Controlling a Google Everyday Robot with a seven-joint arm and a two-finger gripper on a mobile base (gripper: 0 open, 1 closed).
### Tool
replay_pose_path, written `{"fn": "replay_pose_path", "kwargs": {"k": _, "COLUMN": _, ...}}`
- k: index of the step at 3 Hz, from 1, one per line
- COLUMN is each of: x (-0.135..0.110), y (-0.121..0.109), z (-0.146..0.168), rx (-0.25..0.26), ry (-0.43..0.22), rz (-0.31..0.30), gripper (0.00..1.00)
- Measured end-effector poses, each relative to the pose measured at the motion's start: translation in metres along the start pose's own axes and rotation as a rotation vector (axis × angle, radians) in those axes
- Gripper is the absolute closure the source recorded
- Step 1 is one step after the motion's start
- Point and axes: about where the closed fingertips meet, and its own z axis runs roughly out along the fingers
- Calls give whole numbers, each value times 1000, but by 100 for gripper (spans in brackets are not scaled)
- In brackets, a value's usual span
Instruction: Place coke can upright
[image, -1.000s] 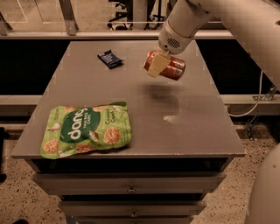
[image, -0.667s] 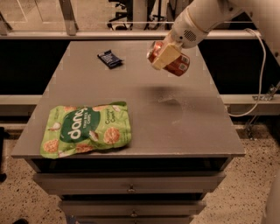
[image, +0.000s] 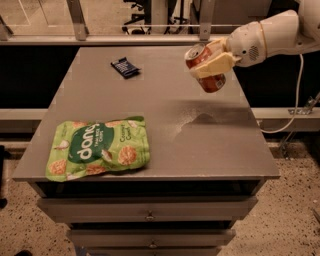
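End effector (image: 209, 64) around tilted coke can (image: 212, 83)

Jaws, coke can (image: 212, 83) above table (image: 165, 75), rear right

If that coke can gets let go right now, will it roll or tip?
Probably tips: the coke can hangs tilted in the pincer, clear above the table. Round sides, so it likely rolls. Smooth metal may slip.

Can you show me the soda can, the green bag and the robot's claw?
coke can (image: 212, 83), camera view, its red lower body.
green snack bag (image: 100, 148), camera view, middle of its front.
gripper (image: 201, 62), camera view, between its fingertips, shut on the coke can above the far right of the table (image: 165, 107).
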Motion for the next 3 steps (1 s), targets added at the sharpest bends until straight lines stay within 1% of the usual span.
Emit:
{"fn": "replay_pose_path", "kwargs": {"k": 1, "x": 12, "y": 6, "z": -15, "rx": -23, "ry": -175, "rz": 70, "gripper": 100}}
{"fn": "replay_pose_path", "kwargs": {"k": 2, "x": 26, "y": 15, "z": -21, "rx": -26, "ry": -350, "rz": 160, "gripper": 100}}
{"fn": "replay_pose_path", "kwargs": {"k": 3, "x": 37, "y": 20, "z": -18, "rx": -33, "ry": -462, "rz": 219, "gripper": 100}}
